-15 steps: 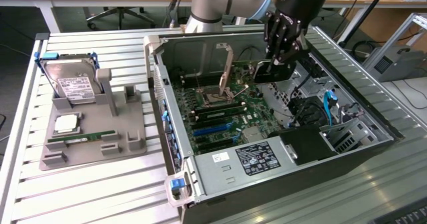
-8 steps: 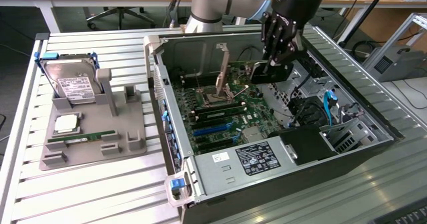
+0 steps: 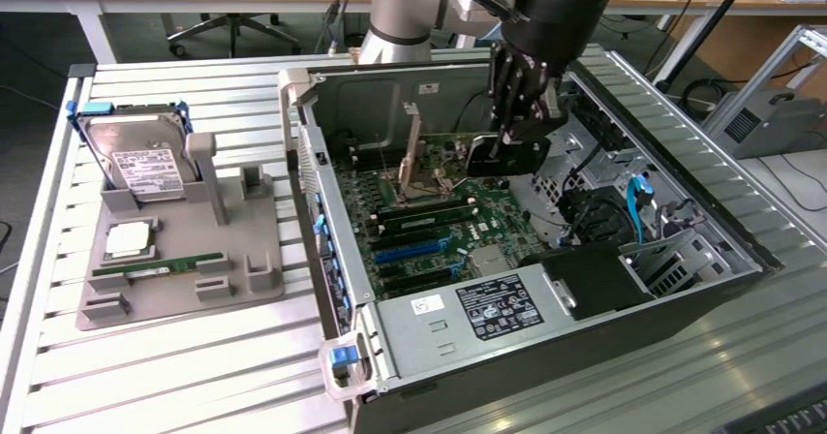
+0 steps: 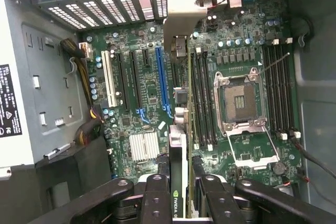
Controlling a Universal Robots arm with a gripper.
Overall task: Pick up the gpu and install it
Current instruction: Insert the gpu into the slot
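One card, the gpu (image 3: 499, 160), is in your gripper (image 3: 524, 134), yes?

Yes. Your fingers (image 4: 157, 195) are closed most of the way and they press the two faces of the card at one end. You hold it on its edge, inside the open case (image 3: 375, 100), over the motherboard (image 3: 472, 216). Whether its lower edge touches the board, I cannot tell.

How does its long side lie for you?

Along the expansion slots. Seen from your wrist, the long edge runs straight away from your gripper, parallel to the blue slot (image 4: 161, 82). It stands just beside that slot, on the side of the nearer memory slots (image 4: 202, 98). The silver bracket (image 4: 184, 17) is at the far end and faces the rear wall with the vented slot covers (image 4: 126, 6).

Is it exactly over a slot?

I cannot say. The card hides what lies under it.
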